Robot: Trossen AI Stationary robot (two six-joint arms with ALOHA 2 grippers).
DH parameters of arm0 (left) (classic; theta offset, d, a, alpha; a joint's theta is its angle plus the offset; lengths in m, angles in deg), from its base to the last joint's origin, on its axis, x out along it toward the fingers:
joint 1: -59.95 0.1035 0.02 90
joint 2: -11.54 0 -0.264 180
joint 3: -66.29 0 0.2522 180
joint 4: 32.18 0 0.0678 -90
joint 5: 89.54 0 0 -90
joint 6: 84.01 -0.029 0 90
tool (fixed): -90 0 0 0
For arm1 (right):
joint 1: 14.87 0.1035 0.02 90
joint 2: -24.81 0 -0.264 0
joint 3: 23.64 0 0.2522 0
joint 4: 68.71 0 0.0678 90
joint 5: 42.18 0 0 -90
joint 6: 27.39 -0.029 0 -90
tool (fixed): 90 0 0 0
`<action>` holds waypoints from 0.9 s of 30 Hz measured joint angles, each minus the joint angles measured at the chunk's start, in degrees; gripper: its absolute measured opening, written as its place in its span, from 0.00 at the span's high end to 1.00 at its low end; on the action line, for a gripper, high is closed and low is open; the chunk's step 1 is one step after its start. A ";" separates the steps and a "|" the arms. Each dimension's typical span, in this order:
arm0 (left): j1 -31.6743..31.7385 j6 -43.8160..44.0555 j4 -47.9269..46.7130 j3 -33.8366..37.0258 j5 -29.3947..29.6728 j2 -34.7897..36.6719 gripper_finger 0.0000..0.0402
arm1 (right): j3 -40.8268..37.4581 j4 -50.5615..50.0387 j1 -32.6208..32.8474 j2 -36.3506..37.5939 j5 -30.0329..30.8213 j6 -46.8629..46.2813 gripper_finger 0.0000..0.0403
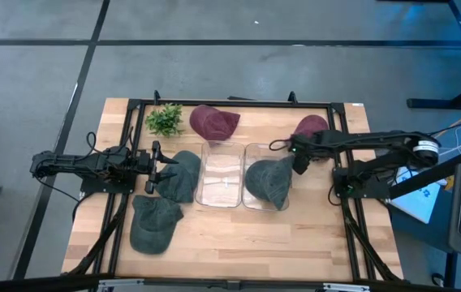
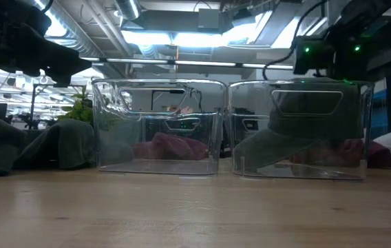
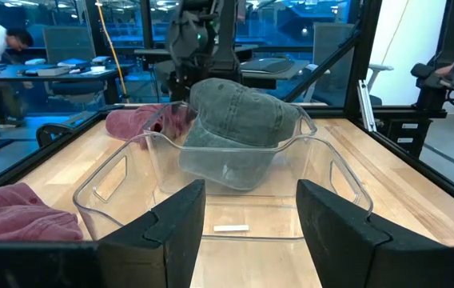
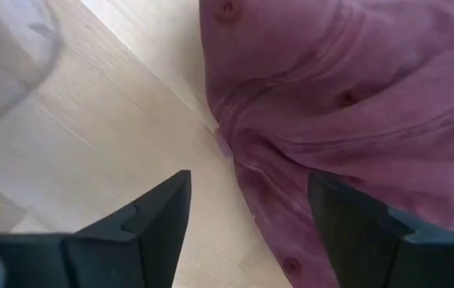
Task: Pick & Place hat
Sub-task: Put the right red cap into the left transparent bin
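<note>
Nearest the worktop's (image 1: 239,243) front edge, toward its left corner, lies a grey-green cap (image 1: 152,225), flat on the wood and free of both arms. Just behind it, a second grey-green cap (image 1: 179,174) rests against the left side of the left clear bin (image 1: 219,185). The left gripper (image 1: 154,168) sits at this cap's left edge with its fingers spread wide and nothing between them; the left wrist view looks out between those fingers across both bins.

At the worktop's middle stand two clear plastic bins side by side, their walls touching or nearly so. The left bin holds only a small white slip (image 3: 230,229) on its floor. The right clear bin (image 1: 256,154) carries a third grey-green cap (image 1: 269,182), which lies partly inside it and drapes over its right and front walls.

Beyond the right bin, the right gripper (image 1: 299,158) hovers near that bin's far right corner, between the draped cap and a maroon cap (image 1: 310,126) at the worktop's far right. Its fingers are parted wide and hold nothing; the right wrist view shows them just above the maroon cap's fabric and bare wood.

Along the far edge, left of centre, lie another maroon cap (image 1: 213,122) and, beside it toward the left, a small green plant sprig (image 1: 165,120).
</note>
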 joint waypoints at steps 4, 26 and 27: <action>0.00 0.00 0.01 0.00 0.00 0.00 0.52 | -1.03 2.74 -0.89 -1.67 -0.12 0.24 0.37; -0.01 0.00 -0.01 -0.02 0.02 0.00 0.52 | -11.21 20.14 -1.55 -4.18 -1.99 0.21 0.78; 0.01 0.00 -0.01 -0.02 0.00 0.00 0.52 | -11.21 20.17 -1.51 -4.18 -2.16 0.24 0.83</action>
